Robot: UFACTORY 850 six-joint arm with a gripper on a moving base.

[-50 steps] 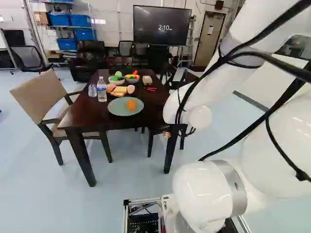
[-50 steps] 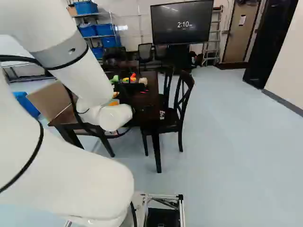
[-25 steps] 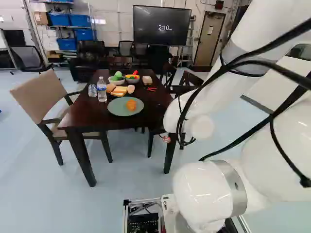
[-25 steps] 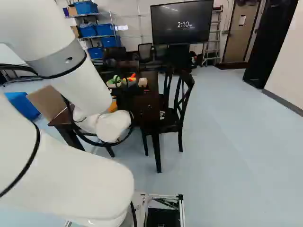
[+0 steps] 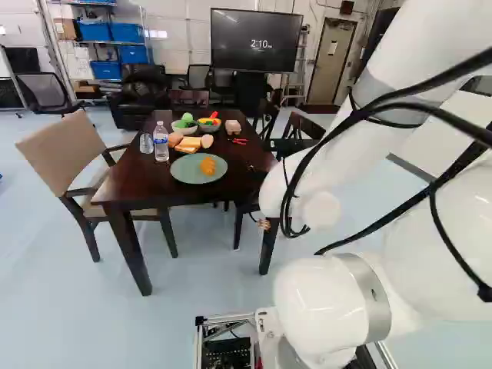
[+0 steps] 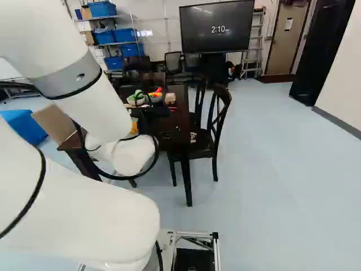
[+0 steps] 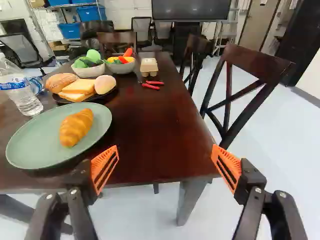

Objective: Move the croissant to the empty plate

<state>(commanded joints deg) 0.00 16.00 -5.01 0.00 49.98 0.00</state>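
The arm (image 5: 407,38) is slanting down, its wrist (image 5: 319,209) hanging near a corner of the desk (image 5: 138,184). The tool (image 5: 264,224) is pointing ahead, fingers standing wide apart, gripping nothing.

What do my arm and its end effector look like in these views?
The arm is glossy white, with thick rounded joints, grey bands around its links, and loose black cables strapped along it. The end effector is black, with two linked-bar fingers, bolt heads at the pivots, and bright orange slotted pads.
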